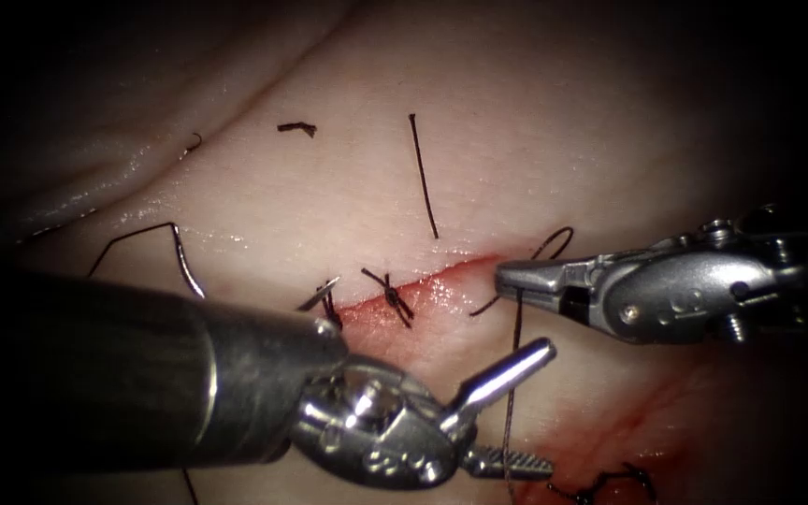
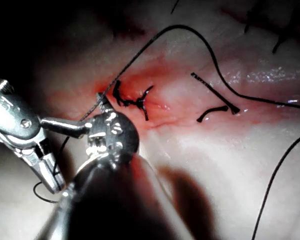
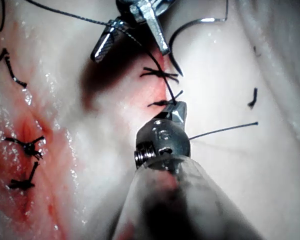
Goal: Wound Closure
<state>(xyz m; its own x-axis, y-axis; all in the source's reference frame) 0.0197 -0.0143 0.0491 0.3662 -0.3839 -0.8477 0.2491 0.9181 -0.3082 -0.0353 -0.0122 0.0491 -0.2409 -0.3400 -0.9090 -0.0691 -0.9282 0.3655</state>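
In the endoscope view we are finding the left tool (image 1: 507,411) below the cut (image 1: 423,285) with its jaws spread wide, one pointing up and right, the other lying low, and a strand of thread (image 1: 514,374) running down between them; we cannot tell whether it is touching either jaw. The right tool (image 1: 516,277) is sitting at the right end of the cut, its jaws closed on that same thread. The needle (image 1: 184,257) is lying on the tissue (image 1: 348,168) left of the cut, free of both tools and not in the tissue, its lower part hidden behind the left shaft. A knot (image 1: 388,292) is sitting across the cut, and a loose thread end (image 1: 423,173) is lying above it. In the left wrist view we are seeing the left tool (image 2: 97,102) beside a knot (image 2: 132,100) and the right tool (image 2: 52,182) just beside it. In the right wrist view the right tool (image 3: 177,111) is gripping the thread (image 3: 160,70) near two stitches (image 3: 160,74), the left tool (image 3: 132,30) is standing open beyond, and the needle (image 3: 190,30) is resting on the tissue.
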